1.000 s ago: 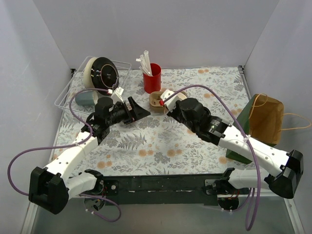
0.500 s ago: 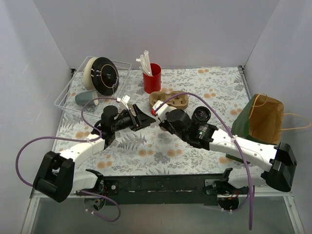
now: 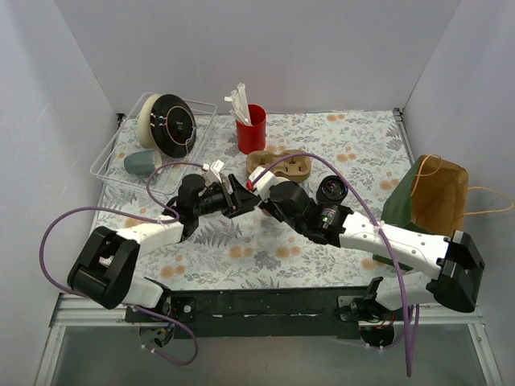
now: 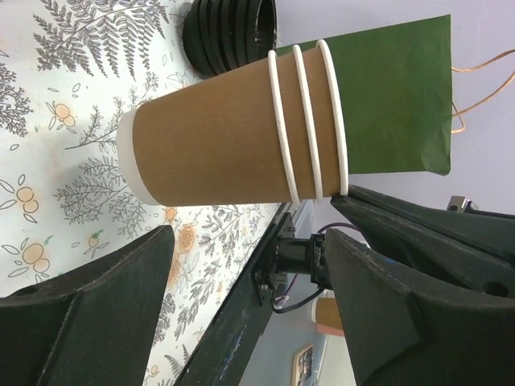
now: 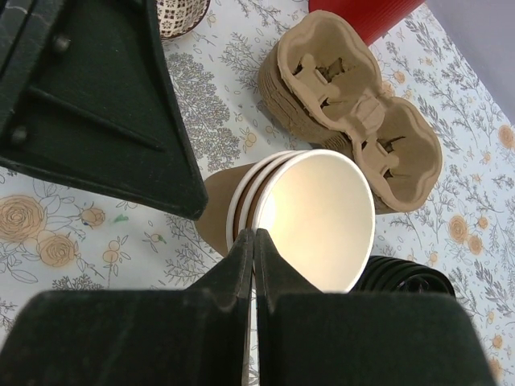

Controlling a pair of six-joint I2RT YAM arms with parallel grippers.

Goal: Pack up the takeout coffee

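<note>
Right gripper (image 5: 254, 235) pinches the rim of 3 nested brown paper cups (image 5: 318, 217); left gripper (image 4: 251, 215) stands open facing them.

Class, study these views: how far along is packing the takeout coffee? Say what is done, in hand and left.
Done: nothing packed; the cup carrier sits empty. In hand: the right tool pinches the rim of three nested brown cups, with the open left tool straddling them, not gripping. Left: probably separating one cup, capping it from the black lids, then loading the carrier or paper bag.
</note>
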